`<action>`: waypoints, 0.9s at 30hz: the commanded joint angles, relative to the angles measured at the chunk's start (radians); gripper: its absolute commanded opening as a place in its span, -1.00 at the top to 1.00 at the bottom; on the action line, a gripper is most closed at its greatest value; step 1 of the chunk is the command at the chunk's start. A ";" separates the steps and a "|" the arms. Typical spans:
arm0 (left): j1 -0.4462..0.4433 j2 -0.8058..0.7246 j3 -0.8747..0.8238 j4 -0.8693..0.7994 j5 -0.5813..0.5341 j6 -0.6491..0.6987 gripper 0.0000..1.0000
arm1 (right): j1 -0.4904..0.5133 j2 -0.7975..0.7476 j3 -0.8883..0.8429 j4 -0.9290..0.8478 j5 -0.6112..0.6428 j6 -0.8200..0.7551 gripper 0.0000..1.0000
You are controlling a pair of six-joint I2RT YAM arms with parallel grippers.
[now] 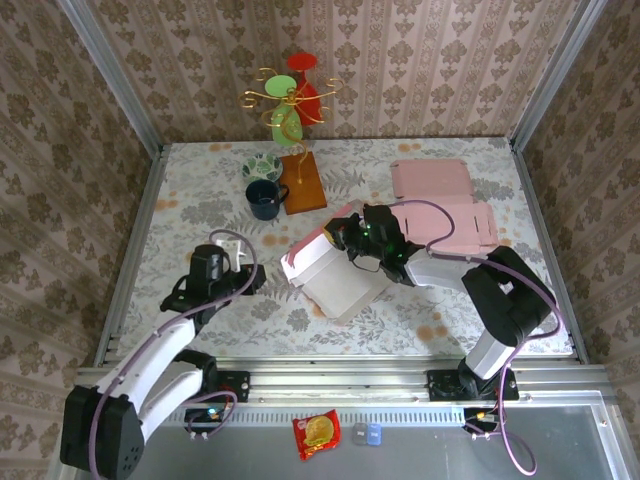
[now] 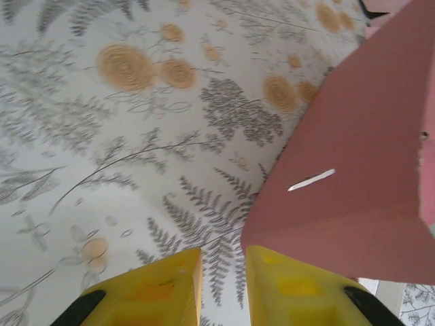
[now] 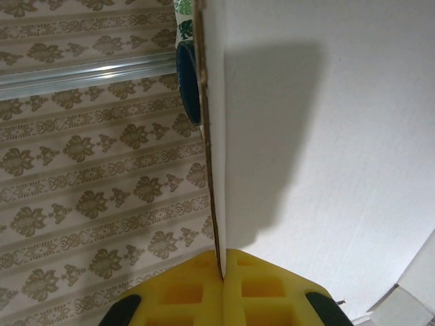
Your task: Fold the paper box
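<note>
Paper box: you find the half-folded pink paper box (image 1: 335, 285) at the middle of the top view. Its pink walls are raised on the left and a pale panel spreads toward the lower right.
Box in left wrist view: a pink outer wall with a short white slit takes the right side of the frame. Its lower corner is just above the right-hand yellow finger (image 2: 299, 288).
Box in right wrist view: the white inner face covers the right side, its cut edge running straight down the frame.
Right gripper: your right gripper (image 3: 223, 268) is clamped on that cut edge, with the card pinched between the two yellow pads at the bottom centre.
Left gripper: your left gripper (image 2: 223, 282) sits at the bottom of its view with a narrow gap between the pads. Nothing is between them, and the cloth shows through the gap. In the top view it lies left of the box, near it.
Surface: a floral tablecloth (image 1: 190, 215) lies under everything.
Spare blanks: flat pink box blanks (image 1: 440, 195) lie at the upper right of the top view, beyond the right arm.
Mug: a dark blue mug (image 1: 263, 200) stands up and left of the box.
Bowl: a green-patterned bowl (image 1: 262, 165) is just behind the mug.
Board: a wooden board (image 1: 303, 183) lies just right of the mug.
Stand: a gold wire stand (image 1: 288, 95) with red and green pieces rises at the top centre.
Near rail: a red snack packet (image 1: 317, 435) lies at the bottom centre.
</note>
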 commanded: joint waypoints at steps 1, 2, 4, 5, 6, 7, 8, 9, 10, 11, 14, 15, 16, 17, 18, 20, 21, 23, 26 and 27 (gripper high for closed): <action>-0.037 0.038 -0.019 0.135 0.038 0.066 0.50 | -0.005 0.017 -0.029 0.043 -0.031 -0.034 1.00; -0.045 0.047 -0.021 0.146 0.036 0.070 0.50 | -0.005 0.018 -0.033 0.045 -0.031 -0.032 1.00; -0.061 0.059 -0.034 0.175 0.044 0.086 0.48 | -0.007 0.017 -0.033 0.040 -0.033 -0.035 1.00; -0.067 0.063 -0.042 0.193 0.055 0.100 0.48 | -0.009 0.017 -0.032 0.039 -0.034 -0.036 1.00; -0.075 0.066 -0.049 0.206 0.062 0.114 0.47 | -0.011 0.019 -0.030 0.035 -0.036 -0.038 1.00; -0.084 0.069 -0.056 0.218 0.072 0.128 0.46 | -0.012 0.019 -0.029 0.032 -0.039 -0.039 1.00; -0.092 0.077 -0.058 0.221 0.069 0.135 0.46 | -0.014 0.020 -0.029 0.032 -0.040 -0.038 1.00; -0.099 0.089 -0.053 0.212 0.062 0.140 0.46 | -0.016 0.021 -0.027 0.030 -0.040 -0.037 1.00; -0.101 0.100 -0.044 0.196 0.059 0.150 0.46 | -0.016 0.019 -0.027 0.031 -0.040 -0.036 1.00; -0.116 0.107 -0.038 0.185 0.053 0.159 0.47 | -0.017 0.019 -0.026 0.028 -0.040 -0.038 1.00; -0.177 0.100 -0.035 0.175 0.020 0.174 0.47 | -0.017 0.021 -0.022 0.026 -0.045 -0.036 1.00; -0.194 0.096 -0.039 0.178 0.006 0.177 0.47 | -0.017 0.020 -0.020 0.024 -0.045 -0.036 1.00; -0.206 0.093 -0.042 0.180 -0.009 0.182 0.47 | -0.017 0.020 -0.017 0.025 -0.046 -0.035 1.00; -0.213 0.093 -0.045 0.184 -0.018 0.184 0.46 | -0.017 0.020 -0.018 0.024 -0.046 -0.034 1.00; -0.217 0.093 -0.050 0.193 -0.028 0.184 0.46 | -0.017 0.020 -0.020 0.026 -0.047 -0.032 1.00; -0.219 0.102 -0.053 0.213 -0.037 0.187 0.46 | -0.017 0.020 -0.020 0.026 -0.049 -0.030 1.00; -0.219 0.109 -0.050 0.220 -0.041 0.191 0.46 | -0.017 0.020 -0.019 0.026 -0.050 -0.030 1.00; -0.221 0.136 -0.036 0.226 -0.033 0.205 0.46 | -0.018 0.022 -0.020 0.025 -0.050 -0.028 1.00; -0.239 0.176 -0.017 0.246 -0.024 0.223 0.47 | -0.018 0.026 -0.020 0.029 -0.051 -0.027 1.00; -0.246 0.187 -0.012 0.252 -0.026 0.227 0.47 | -0.017 0.029 -0.020 0.030 -0.052 -0.025 1.00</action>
